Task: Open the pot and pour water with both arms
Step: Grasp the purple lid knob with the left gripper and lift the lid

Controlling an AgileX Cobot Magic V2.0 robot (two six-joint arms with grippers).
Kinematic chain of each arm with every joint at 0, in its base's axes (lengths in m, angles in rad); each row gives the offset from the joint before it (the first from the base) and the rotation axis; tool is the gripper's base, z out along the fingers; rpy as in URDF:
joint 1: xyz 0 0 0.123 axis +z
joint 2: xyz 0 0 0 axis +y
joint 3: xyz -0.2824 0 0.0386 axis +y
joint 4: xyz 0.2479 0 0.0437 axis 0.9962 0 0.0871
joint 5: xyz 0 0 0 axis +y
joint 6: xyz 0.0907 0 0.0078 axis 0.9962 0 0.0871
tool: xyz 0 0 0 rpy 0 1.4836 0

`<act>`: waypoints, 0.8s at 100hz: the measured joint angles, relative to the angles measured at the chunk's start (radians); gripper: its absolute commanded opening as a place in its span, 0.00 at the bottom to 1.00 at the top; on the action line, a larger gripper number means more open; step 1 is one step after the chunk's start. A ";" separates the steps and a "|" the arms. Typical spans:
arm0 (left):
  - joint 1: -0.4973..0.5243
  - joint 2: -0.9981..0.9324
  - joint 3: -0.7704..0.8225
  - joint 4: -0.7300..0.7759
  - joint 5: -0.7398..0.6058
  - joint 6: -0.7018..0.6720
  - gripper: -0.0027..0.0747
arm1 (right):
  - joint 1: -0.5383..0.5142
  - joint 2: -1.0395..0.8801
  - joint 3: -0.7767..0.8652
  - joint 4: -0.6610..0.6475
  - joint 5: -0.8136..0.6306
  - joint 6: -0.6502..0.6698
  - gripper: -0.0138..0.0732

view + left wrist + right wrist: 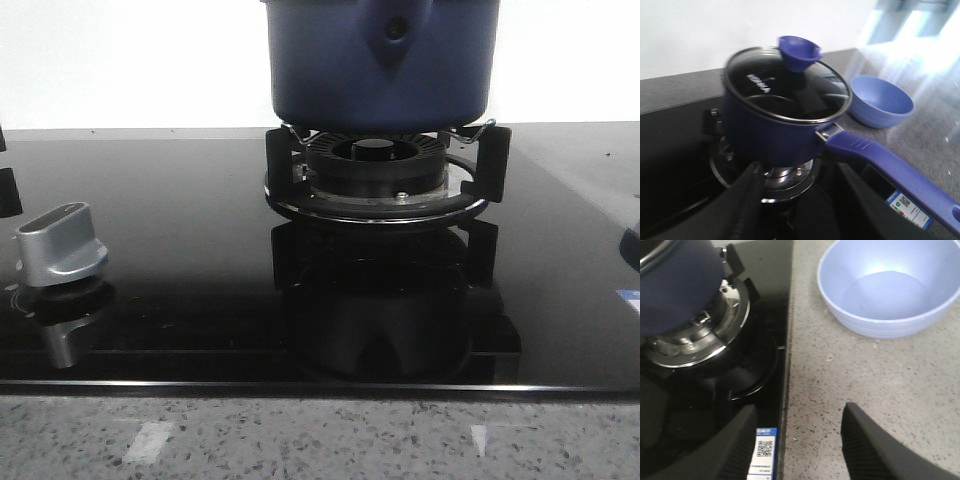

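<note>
The dark-blue pot sits on the gas burner at the back centre. In the left wrist view the pot has a glass lid with a blue knob, and its long blue handle points away from the burner. My left gripper is open and empty, raised in front of the pot. My right gripper is open and empty over the counter at the stove's edge, apart from the pot. No gripper shows in the front view.
A light-blue bowl stands on the speckled counter beside the stove; it also shows in the left wrist view. A silver stove knob is at the left of the black glass hob. A QR sticker lies at the hob's edge.
</note>
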 measured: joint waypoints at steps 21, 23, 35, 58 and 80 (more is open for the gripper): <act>-0.063 0.219 -0.125 -0.029 -0.073 0.173 0.54 | 0.017 0.000 0.000 0.000 -0.004 -0.003 0.56; -0.063 0.239 -0.139 -0.030 -0.085 0.182 0.54 | 0.018 0.000 0.000 0.000 -0.004 -0.003 0.56; -0.063 0.353 -0.226 -0.051 -0.109 0.257 0.54 | 0.018 0.000 0.000 0.000 -0.004 -0.004 0.56; -0.064 0.556 -0.388 -0.230 -0.041 0.484 0.55 | 0.018 0.000 0.000 0.000 -0.007 -0.004 0.56; -0.066 0.650 -0.443 -0.425 0.022 0.688 0.62 | 0.018 0.000 0.000 0.000 -0.009 -0.004 0.56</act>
